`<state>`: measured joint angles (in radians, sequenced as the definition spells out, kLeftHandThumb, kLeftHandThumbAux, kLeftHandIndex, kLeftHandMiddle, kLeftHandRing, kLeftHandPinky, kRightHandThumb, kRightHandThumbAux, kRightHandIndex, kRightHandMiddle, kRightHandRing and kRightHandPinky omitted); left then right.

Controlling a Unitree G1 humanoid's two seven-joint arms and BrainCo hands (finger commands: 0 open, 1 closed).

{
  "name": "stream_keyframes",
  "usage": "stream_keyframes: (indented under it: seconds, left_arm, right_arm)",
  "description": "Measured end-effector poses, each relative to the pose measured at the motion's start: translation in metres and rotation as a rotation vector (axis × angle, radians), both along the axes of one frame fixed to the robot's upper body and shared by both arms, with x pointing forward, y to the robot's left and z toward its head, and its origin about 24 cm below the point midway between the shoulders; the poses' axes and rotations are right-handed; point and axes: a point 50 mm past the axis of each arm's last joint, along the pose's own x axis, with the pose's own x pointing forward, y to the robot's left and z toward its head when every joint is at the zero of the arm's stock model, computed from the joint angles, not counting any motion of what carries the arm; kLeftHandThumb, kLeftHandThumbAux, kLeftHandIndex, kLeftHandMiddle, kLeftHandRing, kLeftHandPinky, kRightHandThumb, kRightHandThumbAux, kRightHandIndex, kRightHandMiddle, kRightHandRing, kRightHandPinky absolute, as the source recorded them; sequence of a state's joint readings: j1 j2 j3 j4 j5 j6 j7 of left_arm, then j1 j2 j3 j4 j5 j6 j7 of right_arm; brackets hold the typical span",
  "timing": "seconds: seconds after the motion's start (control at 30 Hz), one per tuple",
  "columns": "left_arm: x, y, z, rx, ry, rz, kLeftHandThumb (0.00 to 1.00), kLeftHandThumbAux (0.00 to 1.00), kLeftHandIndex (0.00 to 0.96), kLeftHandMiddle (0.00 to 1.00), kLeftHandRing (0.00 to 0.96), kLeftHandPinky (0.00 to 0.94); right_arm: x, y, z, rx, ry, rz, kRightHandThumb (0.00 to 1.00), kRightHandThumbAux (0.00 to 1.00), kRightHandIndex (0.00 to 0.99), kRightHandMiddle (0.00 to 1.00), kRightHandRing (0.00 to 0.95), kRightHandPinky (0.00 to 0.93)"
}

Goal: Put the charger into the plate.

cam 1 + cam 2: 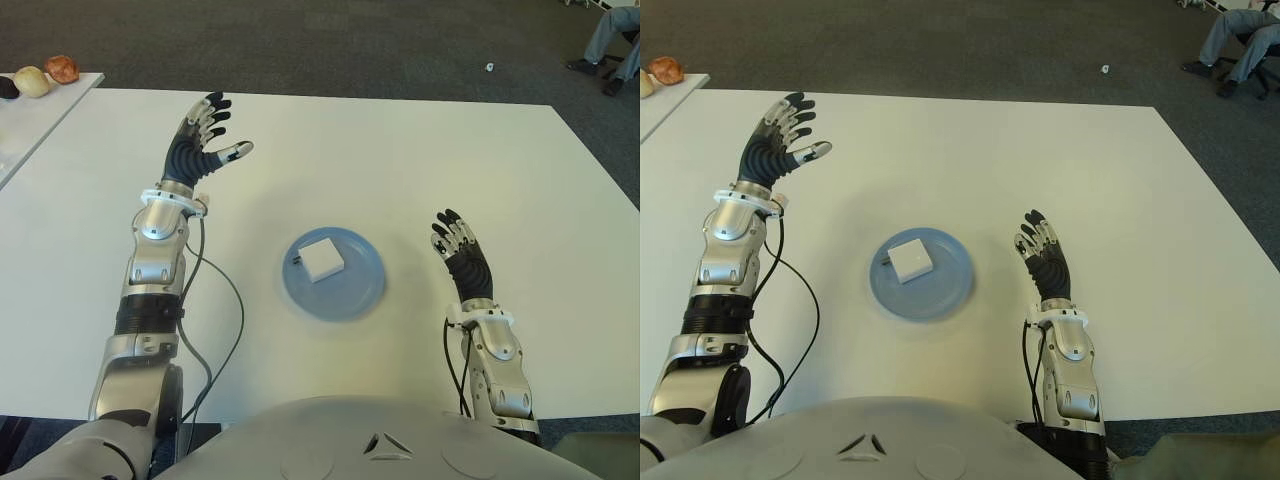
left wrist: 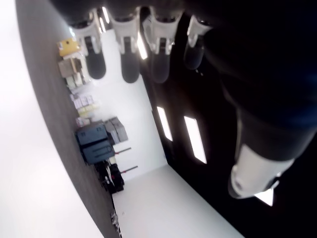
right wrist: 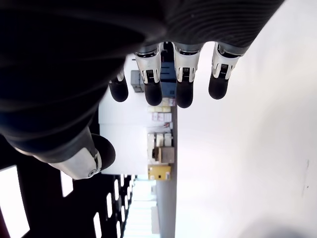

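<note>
White charger [image 1: 322,259] lying in blue plate [image 1: 360,290] on white table [image 1: 400,160], dark carpet [image 1: 350,45] beyond; left hand [image 1: 200,140] and right hand [image 1: 458,250] hovering spread, holding nothing

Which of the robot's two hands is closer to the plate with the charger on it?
The right hand, open, just right of the plate holding the charger. The left hand, also open, shows farther off toward the table's far left.
</note>
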<state>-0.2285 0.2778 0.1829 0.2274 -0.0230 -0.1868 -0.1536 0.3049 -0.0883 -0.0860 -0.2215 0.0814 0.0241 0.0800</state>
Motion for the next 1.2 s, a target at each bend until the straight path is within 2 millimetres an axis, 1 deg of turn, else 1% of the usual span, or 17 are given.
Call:
stream_keyframes:
  seconds: [0.1, 0.2, 0.5, 0.67, 0.87, 1.2]
  left_arm:
    - [-0.008, 0.004, -0.009, -0.037, 0.021, 0.037, 0.126, 0.725, 0.1, 0.159, 0.161, 0.182]
    - [-0.015, 0.004, -0.016, -0.062, 0.035, 0.061, 0.095, 0.722, 0.094, 0.161, 0.163, 0.177]
    - [-0.032, -0.002, -0.031, -0.107, 0.087, 0.102, 0.052, 0.714, 0.08, 0.144, 0.151, 0.161]
    - [-0.045, -0.003, -0.041, -0.117, 0.125, 0.113, 0.044, 0.707, 0.08, 0.136, 0.144, 0.158]
    - [-0.058, -0.005, -0.052, -0.124, 0.166, 0.118, 0.046, 0.69, 0.074, 0.12, 0.121, 0.13]
    - [-0.062, -0.008, -0.06, -0.126, 0.245, 0.09, 0.086, 0.68, 0.056, 0.091, 0.082, 0.097]
  right_arm:
    - [0.0, 0.0, 0.0, -0.003, 0.001, -0.005, 0.0, 0.613, 0.0, 0.097, 0.076, 0.049]
    - [0.0, 0.0, -0.001, -0.01, 0.003, -0.012, 0.0, 0.617, 0.0, 0.095, 0.076, 0.05]
    - [0.001, -0.001, -0.002, -0.019, 0.009, -0.018, 0.0, 0.627, 0.0, 0.091, 0.073, 0.048]
    - [0.001, -0.001, -0.002, -0.02, 0.008, -0.019, 0.0, 0.625, 0.0, 0.09, 0.072, 0.047]
    - [0.001, -0.001, -0.002, -0.021, 0.01, -0.021, 0.0, 0.623, 0.0, 0.094, 0.076, 0.053]
    - [0.006, -0.001, 0.0, -0.024, -0.003, -0.019, 0.0, 0.614, 0.0, 0.099, 0.081, 0.055]
